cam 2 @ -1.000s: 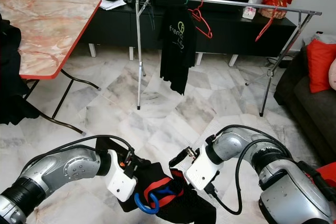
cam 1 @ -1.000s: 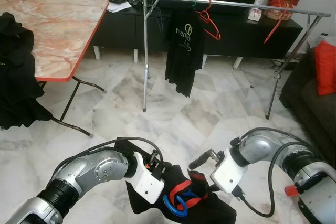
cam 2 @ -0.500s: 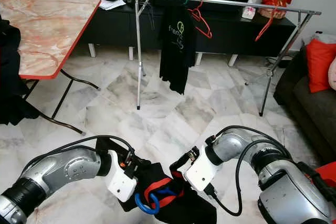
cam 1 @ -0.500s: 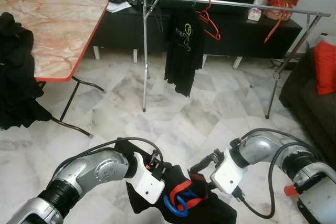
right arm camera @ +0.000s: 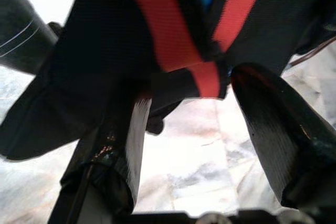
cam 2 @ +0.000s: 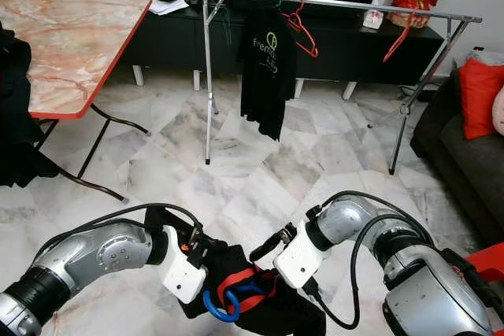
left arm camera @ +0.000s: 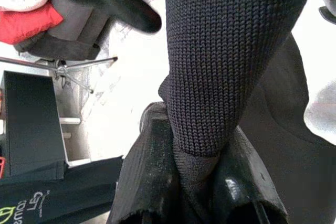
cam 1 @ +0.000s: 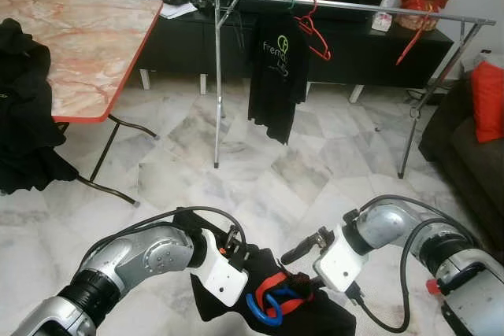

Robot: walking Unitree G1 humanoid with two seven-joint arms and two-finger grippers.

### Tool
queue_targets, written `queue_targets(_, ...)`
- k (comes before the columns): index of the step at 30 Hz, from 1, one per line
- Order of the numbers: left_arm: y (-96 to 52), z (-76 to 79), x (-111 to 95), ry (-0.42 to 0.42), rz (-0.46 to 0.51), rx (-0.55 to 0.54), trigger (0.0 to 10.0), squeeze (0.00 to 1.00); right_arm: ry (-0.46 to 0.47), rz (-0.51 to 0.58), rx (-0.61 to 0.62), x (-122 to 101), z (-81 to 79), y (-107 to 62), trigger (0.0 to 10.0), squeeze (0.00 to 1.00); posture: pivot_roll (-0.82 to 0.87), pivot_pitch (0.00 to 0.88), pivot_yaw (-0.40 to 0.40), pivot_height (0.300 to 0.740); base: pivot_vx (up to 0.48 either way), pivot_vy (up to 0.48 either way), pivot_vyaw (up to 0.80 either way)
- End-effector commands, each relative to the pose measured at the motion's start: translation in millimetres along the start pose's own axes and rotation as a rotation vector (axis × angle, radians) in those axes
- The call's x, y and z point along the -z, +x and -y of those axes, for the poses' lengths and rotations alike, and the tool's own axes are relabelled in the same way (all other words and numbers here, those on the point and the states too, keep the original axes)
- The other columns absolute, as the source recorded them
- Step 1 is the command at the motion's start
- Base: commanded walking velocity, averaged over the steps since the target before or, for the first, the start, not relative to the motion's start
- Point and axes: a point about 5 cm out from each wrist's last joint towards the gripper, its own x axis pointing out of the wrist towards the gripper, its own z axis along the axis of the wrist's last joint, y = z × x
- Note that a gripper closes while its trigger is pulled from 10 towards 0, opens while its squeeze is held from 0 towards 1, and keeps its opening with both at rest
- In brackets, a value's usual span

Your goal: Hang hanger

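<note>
We pinch the black garment [cam 1: 272, 304] in our left gripper [left arm camera: 197, 182]; our right gripper [right arm camera: 194, 129] gapes empty beside it. The rail [cam 1: 346, 7] at twelve o'clock waits.

Even, bright indoor light; head views sharp; wrist views close, foreground soft, floor [left arm camera: 131, 98] overexposed.

Glossy veined marble floor [cam 1: 260, 171]. Polished stone-look desk [cam 1: 71, 37] top, red-edged. Bright bare-metal rail [cam 1: 346, 7]. Smooth red plastic hanger [cam 1: 313, 33]. Matt black knit cloth garment [left arm camera: 231, 51] with woven red strap [right arm camera: 157, 24]. Silver brushed-metal arms; scuffed black rubbery fingers [right arm camera: 270, 129].
</note>
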Motion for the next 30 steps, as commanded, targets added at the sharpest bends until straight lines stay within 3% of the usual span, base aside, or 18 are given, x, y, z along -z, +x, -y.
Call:
queue_targets(1,-0.5,-4.8,0.5,0.042,-0.002,0.0,10.0,0.0,0.027,-0.069,-0.053,9.8,-11.7,-6.0,0.0,0.0,0.01,0.0,-0.128,0.74,0.0,0.0,0.0)
queue_targets(9,-2.7,-2.1,6.2,0.046,-0.033,0.017,10.0,0.0,0.048,-0.102,-0.078,13.9,-18.6,-5.9,0.0,0.0,0.01,0.0,-0.129,0.74,0.0,0.0,0.0)
queue_targets(10,-3.0,-2.1,6.7,0.047,-0.037,0.017,10.0,0.0,0.053,-0.122,-0.07,15.7,-18.2,-6.5,2.4,0.0,0.01,0.0,-0.129,0.74,0.0,0.0,0.0)
queue_targets(11,-3.0,-2.1,6.7,0.047,-0.037,0.017,10.0,0.0,0.053,-0.122,-0.07,15.7,-18.2,-6.5,2.4,0.0,0.01,0.0,-0.129,0.74,0.0,0.0,0.0)
queue_targets(12,-3.9,-1.9,8.7,0.042,-0.053,0.012,10.0,0.0,0.068,-0.172,-0.035,20.5,-15.9,-8.4,10.0,0.0,0.01,0.0,-0.13,0.74,0.0,0.0,0.0)
queue_targets(15,-5.5,-1.9,11.7,0.033,-0.075,-0.007,10.0,0.0,0.137,-0.234,0.058,28.4,-11.4,-11.8,10.0,0.0,0.01,0.0,-0.131,0.74,0.0,0.0,0.0)
queue_targets(16,-7.6,-1.4,13.8,0.009,-0.083,-0.023,10.0,0.0,0.223,-0.243,0.185,33.2,-6.1,-15.3,10.0,0.0,0.01,0.0,-0.13,0.74,0.0,0.0,0.0)
queue_targets(18,-10.1,-0.1,15.5,-0.016,-0.088,-0.032,10.0,0.0,0.316,-0.241,0.263,37.5,-6.5,-16.6,10.0,0.0,0.01,0.0,-0.13,0.74,0.0,0.0,0.0)
queue_targets(21,-17.5,3.1,19.4,-0.058,-0.097,-0.034,10.0,0.0,0.449,-0.213,0.294,42.8,-27.8,-13.1,10.0,0.0,0.01,0.0,-0.129,0.74,0.0,0.0,0.0)
queue_targets(23,-26.7,4.0,26.9,-0.132,-0.117,-0.046,10.0,0.0,0.558,-0.165,0.391,45.1,-39.4,-12.0,10.0,0.0,-0.01,0.0,-0.116,0.74,0.0,0.0,0.0)
queue_targets(26,-29.5,4.1,29.5,-0.154,-0.125,-0.052,10.0,0.0,0.582,-0.158,0.42,45.6,-41.9,-11.4,10.0,0.0,-0.01,0.0,-0.116,0.74,0.0,0.0,0.0)
queue_targets(30,-43.1,6.3,38.9,-0.263,-0.156,-0.059,10.0,0.0,0.679,-0.134,0.445,44.8,-59.8,-2.5,10.0,0.0,-0.03,0.0,-0.104,0.74,0.0,0.0,0.0)
